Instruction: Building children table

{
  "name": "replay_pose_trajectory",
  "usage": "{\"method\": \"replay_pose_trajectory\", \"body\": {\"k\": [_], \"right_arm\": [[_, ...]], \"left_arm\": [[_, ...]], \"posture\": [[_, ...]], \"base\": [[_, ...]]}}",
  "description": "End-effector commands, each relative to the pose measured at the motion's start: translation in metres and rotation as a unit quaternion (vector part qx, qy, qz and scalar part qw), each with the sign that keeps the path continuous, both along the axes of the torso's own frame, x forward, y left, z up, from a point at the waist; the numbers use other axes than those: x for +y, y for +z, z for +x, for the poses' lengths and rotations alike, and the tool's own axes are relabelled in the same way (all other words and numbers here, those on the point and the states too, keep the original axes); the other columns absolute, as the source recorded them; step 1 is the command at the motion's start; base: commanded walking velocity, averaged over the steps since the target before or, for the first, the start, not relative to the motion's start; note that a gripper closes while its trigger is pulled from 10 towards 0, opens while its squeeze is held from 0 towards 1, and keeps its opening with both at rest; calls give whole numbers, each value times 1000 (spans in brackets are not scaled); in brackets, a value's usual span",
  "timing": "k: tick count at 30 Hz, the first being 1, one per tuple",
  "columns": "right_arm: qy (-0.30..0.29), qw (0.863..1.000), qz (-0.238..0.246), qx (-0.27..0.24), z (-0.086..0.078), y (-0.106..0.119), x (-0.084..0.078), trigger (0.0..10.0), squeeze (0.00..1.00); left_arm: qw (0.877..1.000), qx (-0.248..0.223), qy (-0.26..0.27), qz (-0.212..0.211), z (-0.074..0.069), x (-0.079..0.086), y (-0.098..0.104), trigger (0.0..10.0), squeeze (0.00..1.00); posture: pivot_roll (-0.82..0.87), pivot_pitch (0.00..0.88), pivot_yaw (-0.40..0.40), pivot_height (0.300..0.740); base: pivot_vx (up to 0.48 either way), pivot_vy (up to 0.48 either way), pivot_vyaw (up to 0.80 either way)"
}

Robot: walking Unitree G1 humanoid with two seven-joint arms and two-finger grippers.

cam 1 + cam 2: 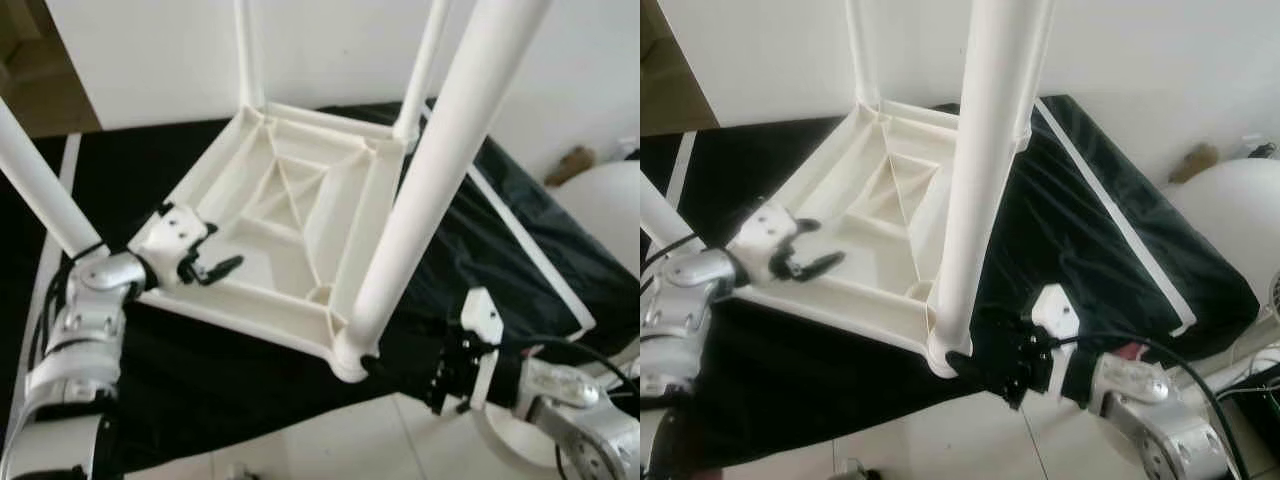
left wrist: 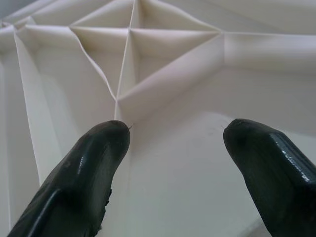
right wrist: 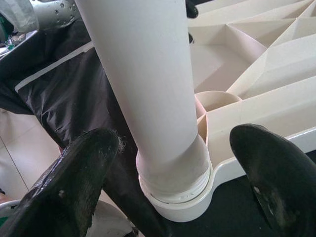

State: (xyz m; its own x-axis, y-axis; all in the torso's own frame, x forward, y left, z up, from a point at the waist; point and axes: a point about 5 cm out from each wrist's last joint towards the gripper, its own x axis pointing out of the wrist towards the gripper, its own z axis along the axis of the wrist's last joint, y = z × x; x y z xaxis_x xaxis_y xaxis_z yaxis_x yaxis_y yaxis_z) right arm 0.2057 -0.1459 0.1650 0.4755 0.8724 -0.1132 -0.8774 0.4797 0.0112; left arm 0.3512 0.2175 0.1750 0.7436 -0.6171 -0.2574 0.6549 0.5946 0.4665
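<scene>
1. Four white plastic tube legs stand up from an upturned white plastic children's table top with a ribbed underside (image 1: 300, 215), which lies on a black sheet with white edging (image 1: 520, 240) spread over a low surface.
2. At the far left, one leg (image 1: 40, 185) rises from the near-left corner, just beside the left arm's silver wrist.
3. The left end effector (image 1: 212, 266) reaches over the near-left rim into the ribbed underside; its two black fingers (image 2: 84, 173) are apart, hovering close above the white ribs with nothing between them.
4. The two far legs (image 1: 245, 50) stand at the back corners.
5. The thick near-right leg (image 1: 440, 170) sits in its corner socket (image 1: 347, 362), a threaded collar showing at its base in the right wrist view.
6. The right end effector (image 1: 985, 372) is at that corner; its fingers (image 3: 74, 192) are spread on either side of the leg's base, not visibly pressing it.
7. A pale tiled floor (image 1: 330, 440) shows below the sheet.
</scene>
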Motion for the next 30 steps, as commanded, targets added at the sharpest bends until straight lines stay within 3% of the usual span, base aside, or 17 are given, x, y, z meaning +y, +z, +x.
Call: {"method": "replay_pose_trajectory", "body": {"k": [1,5,9,11,13,15,18,19,24,25,27,30], "right_arm": [[3,1000,0,5,-1,0,0,10000,0],[2,1000,2,2,-1,0,2,10000,0],[-30,999,11,-20,7,4,3,10000,0],[-30,999,13,-19,7,4,3,10000,0],[-31,999,15,-22,9,5,4,10000,0],[-31,999,15,-22,9,5,4,10000,0],[-29,999,12,-22,12,3,4,10000,0],[-34,999,-3,-26,20,-2,1,10000,0],[-48,998,-13,-28,27,-6,-5,10000,0],[-64,997,-23,-27,34,-10,-13,10000,0],[-64,997,-23,-27,34,-10,-13,10000,0],[-77,996,-34,-25,39,-13,-23,10000,0]], "left_arm": [[971,-117,206,-23,14,15,9,10000,0],[971,-129,200,7,18,12,11,10000,0],[978,-102,140,115,19,-2,-7,10000,0],[979,-91,123,134,17,-4,-13,10000,0],[980,-63,79,173,11,-7,-25,10000,0],[980,-63,79,173,11,-7,-25,10000,0],[976,-33,52,207,6,-6,-35,10000,0],[971,-14,2,238,-3,-4,-39,10000,0],[967,-1,-53,250,-14,-6,-44,10000,0],[963,39,-96,247,-27,-8,-56,10000,0],[963,39,-96,247,-27,-8,-56,10000,0],[960,65,-122,244,-39,-9,-68,10000,0]], "posture": [[-1,101,-29,740],[-3,100,-27,740],[-5,98,-18,740],[-5,97,-16,740],[-5,96,-10,740],[-5,96,-10,740],[-2,92,-6,740],[1,88,-6,740],[5,84,-7,740],[14,75,-12,740],[14,75,-12,740],[21,68,-16,740]], "base": [[0,0,0],[0,0,0],[0,0,0],[0,0,0],[0,0,0],[0,0,0],[0,0,0],[0,0,0],[0,0,0],[0,0,0],[0,0,0],[0,0,0]]}}
